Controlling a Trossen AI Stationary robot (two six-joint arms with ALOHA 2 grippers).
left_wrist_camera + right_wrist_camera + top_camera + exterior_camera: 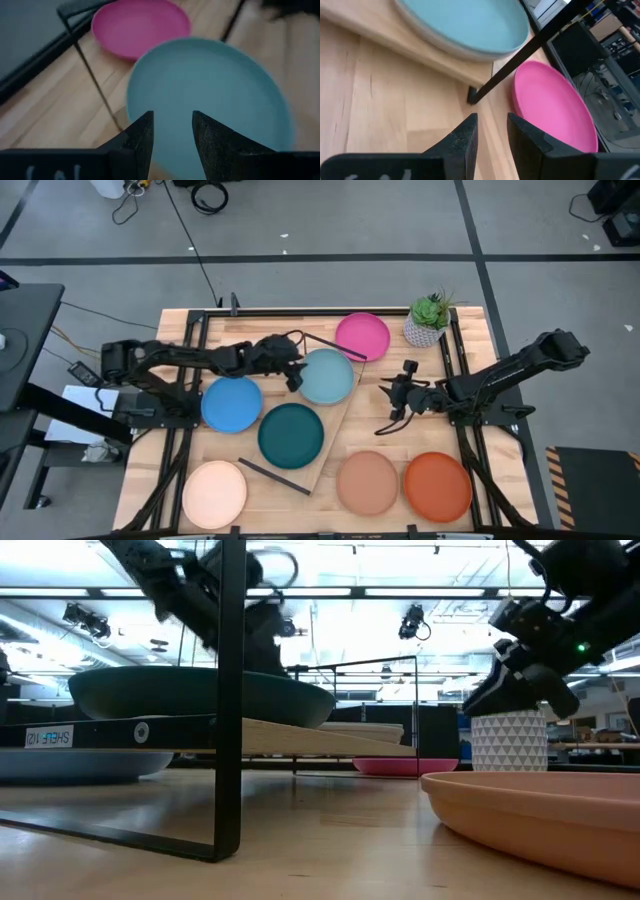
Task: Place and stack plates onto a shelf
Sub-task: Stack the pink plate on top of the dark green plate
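Observation:
The shelf (335, 420) lies slanted mid-table. It carries the light blue plate (327, 376) at its far end and the dark teal plate (291, 435) nearer. The other plates lie flat on the table: bright blue (232, 403), magenta (362, 336), pale cream (214, 494), tan (367, 482) and orange-red (437, 486). No grey-beige plate shows. My left gripper (297, 376) is open, just above the light blue plate's left rim (172, 132). My right gripper (388, 390) is open and empty, right of the shelf. It points at the shelf's far wire frame (520, 55) and the magenta plate (555, 105).
A small potted plant (428, 320) stands at the far right, beside the magenta plate. Black arm frames run along both table sides (460, 370). Bare wood shows between the shelf and my right gripper (365, 415).

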